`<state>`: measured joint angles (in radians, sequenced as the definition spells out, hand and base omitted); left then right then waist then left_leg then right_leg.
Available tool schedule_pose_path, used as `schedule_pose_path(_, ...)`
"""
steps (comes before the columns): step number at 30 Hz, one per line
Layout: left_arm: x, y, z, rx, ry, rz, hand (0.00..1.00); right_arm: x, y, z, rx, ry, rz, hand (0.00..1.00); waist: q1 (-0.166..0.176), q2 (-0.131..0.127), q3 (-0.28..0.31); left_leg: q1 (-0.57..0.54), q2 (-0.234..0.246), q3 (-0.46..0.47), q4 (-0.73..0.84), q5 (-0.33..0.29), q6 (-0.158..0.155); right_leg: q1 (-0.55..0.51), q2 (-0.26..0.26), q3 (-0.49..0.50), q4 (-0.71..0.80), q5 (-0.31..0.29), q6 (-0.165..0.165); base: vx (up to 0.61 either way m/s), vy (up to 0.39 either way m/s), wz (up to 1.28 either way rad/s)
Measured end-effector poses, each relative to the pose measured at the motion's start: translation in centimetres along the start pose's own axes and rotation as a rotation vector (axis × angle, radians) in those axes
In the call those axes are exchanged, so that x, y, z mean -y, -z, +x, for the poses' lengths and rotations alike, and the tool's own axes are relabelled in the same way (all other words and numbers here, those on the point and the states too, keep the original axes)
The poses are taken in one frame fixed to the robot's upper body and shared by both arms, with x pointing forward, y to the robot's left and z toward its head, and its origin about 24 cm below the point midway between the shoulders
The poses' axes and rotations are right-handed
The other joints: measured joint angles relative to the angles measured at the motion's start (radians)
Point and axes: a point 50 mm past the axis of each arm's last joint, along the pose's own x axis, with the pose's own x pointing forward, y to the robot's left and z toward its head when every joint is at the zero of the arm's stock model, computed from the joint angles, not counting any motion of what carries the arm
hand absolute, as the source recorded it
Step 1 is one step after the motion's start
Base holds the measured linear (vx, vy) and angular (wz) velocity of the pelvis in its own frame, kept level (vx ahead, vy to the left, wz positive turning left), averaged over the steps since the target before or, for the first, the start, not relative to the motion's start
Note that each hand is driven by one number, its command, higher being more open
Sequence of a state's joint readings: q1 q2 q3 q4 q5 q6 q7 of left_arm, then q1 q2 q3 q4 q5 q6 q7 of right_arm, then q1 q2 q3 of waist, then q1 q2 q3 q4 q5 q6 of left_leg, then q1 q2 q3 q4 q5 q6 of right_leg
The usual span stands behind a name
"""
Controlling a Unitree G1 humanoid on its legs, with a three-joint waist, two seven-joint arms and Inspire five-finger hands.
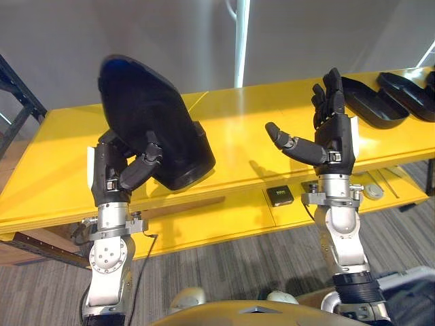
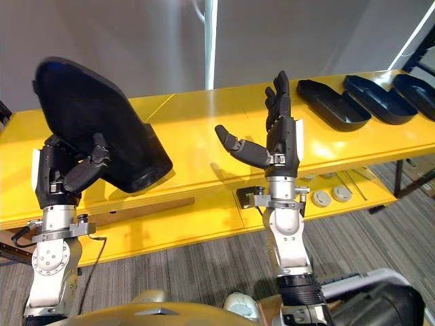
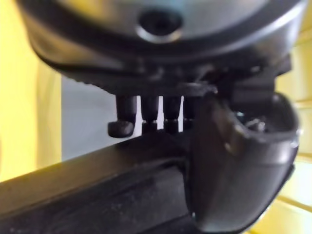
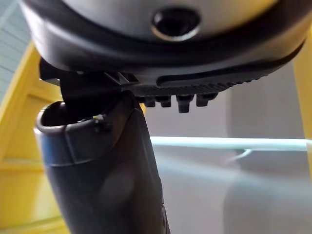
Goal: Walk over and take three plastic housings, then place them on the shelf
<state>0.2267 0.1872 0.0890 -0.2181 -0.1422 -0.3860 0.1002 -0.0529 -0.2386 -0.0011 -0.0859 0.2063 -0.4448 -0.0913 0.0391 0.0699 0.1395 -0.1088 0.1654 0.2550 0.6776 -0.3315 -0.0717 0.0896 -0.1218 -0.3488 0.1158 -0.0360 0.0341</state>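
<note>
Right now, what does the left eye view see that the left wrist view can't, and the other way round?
The left eye view adds the open right hand raised over the yellow table, and spare plastic housings lying at the table's far right. The left wrist view adds the fingers of the left hand, hooked over the far edge of the held plastic housing. Both show that hand's thumb pressed on the black housing, with yellow table behind.

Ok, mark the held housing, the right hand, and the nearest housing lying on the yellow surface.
held housing (image 1: pixel 146 112), left eye view, its broad dark face
right hand (image 1: pixel 336 139), left eye view, just below its fingers
nearest lying housing (image 2: pixel 334 106), right eye view, its hollow inside
</note>
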Motion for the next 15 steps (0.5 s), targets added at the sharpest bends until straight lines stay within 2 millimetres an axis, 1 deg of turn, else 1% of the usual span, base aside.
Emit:
schedule_pose_path(1, 0.2, 0.1, 0.0, -0.005, 0.010, -0.001, 0.00, 0.3, -0.1, 0.1, 0.010, 0.011, -0.004, 1.00, -0.008, 0.001, -0.001, -0.016, 0.010, 0.015, -0.039, 0.001, -0.001, 0.010, -0.004, -0.009, -0.005, -0.002, -0.002, 0.29, -0.154, 0.19)
schedule_pose_path(2, 0.8, 0.1, -0.1, -0.004, 0.037, 0.005, 0.00, 1.1, -0.4, 0.1, 0.028, 0.043, -0.019, 1.00, -0.013, 0.008, -0.001, -0.031, 0.020, 0.025, -0.163, 0.030, -0.022, 0.029, -0.008, -0.023, -0.019, 0.000, 0.001, 0.29, -0.054, 0.04)
schedule_pose_path(3, 1.5, 0.2, -0.1, -0.004, 0.073, 0.007, 0.00, 2.1, -0.6, -0.1, 0.031, 0.084, -0.037, 1.00, -0.016, 0.025, -0.005, -0.020, 0.018, 0.025, -0.322, 0.125, -0.024, 0.045, -0.011, -0.028, -0.023, -0.001, 0.005, 0.35, 0.024, -0.04)
schedule_pose_path(4, 1.9, 0.1, 0.0, 0.000, 0.099, 0.000, 0.00, 2.8, -0.6, -0.3, 0.028, 0.114, -0.054, 1.00, -0.019, 0.039, -0.015, -0.009, 0.017, 0.024, -0.409, 0.245, -0.021, 0.053, -0.011, -0.028, -0.022, -0.007, 0.016, 0.37, 0.122, -0.15)
schedule_pose_path(5, 2.4, 0.0, 0.3, 0.014, 0.129, 0.007, 0.00, 3.4, -0.6, -0.7, 0.022, 0.146, -0.067, 1.00, -0.019, 0.049, -0.023, 0.012, 0.012, 0.026, -0.463, 0.339, 0.003, 0.061, -0.018, -0.022, -0.015, -0.023, 0.040, 0.31, 0.125, -0.10)
schedule_pose_path(6, 2.5, -0.2, 0.7, 0.028, 0.150, 0.019, 0.00, 4.0, -0.6, -1.2, 0.011, 0.186, -0.075, 1.00, -0.030, 0.032, -0.026, 0.047, -0.019, 0.034, -0.510, 0.355, 0.006, 0.067, -0.042, -0.017, -0.008, -0.029, 0.050, 0.27, 0.144, -0.01)
schedule_pose_path(7, 2.6, -0.8, 1.1, 0.052, 0.179, 0.025, 0.00, 4.5, -0.7, -1.6, 0.008, 0.207, -0.085, 1.00, -0.049, 0.018, -0.021, 0.085, -0.052, 0.039, -0.591, 0.383, 0.022, 0.065, -0.067, -0.018, 0.000, -0.028, 0.054, 0.16, 0.106, 0.08)
schedule_pose_path(8, 2.7, -1.0, 1.5, 0.066, 0.203, 0.027, 0.00, 4.8, -0.8, -1.8, 0.010, 0.220, -0.092, 1.00, -0.050, 0.013, -0.021, 0.097, -0.063, 0.045, -0.623, 0.394, 0.026, 0.061, -0.074, -0.017, 0.002, -0.029, 0.056, 0.16, 0.140, 0.05)
schedule_pose_path(9, 2.7, -1.5, 1.8, 0.089, 0.237, 0.034, 0.00, 4.9, -1.2, -1.8, 0.023, 0.227, -0.094, 1.00, -0.057, 0.001, -0.023, 0.109, -0.081, 0.054, -0.662, 0.406, 0.035, 0.050, -0.087, -0.011, 0.004, -0.029, 0.058, 0.14, 0.102, -0.05)
schedule_pose_path(10, 2.7, -1.7, 2.1, 0.091, 0.271, 0.024, 0.00, 4.7, -1.7, -1.6, 0.043, 0.218, -0.092, 1.00, -0.066, -0.002, -0.022, 0.121, -0.090, 0.063, -0.680, 0.407, 0.038, 0.049, -0.091, -0.007, 0.003, -0.026, 0.066, 0.14, 0.085, -0.07)
schedule_pose_path(12, 3.0, -2.0, 2.5, 0.089, 0.321, 0.013, 0.00, 4.3, -2.4, -1.4, 0.069, 0.193, -0.086, 1.00, -0.068, -0.006, -0.024, 0.138, -0.094, 0.074, -0.698, 0.407, 0.039, 0.052, -0.093, 0.001, 0.004, -0.020, 0.075, 0.12, 0.057, -0.10)
schedule_pose_path(15, 3.5, -2.6, 3.6, 0.096, 0.383, -0.011, 0.00, 3.9, -3.0, -1.6, 0.069, 0.141, -0.093, 1.00, -0.074, -0.014, -0.024, 0.161, -0.088, 0.088, -0.721, 0.407, 0.038, 0.050, -0.085, 0.020, 0.003, -0.020, 0.075, 0.06, 0.010, -0.16)
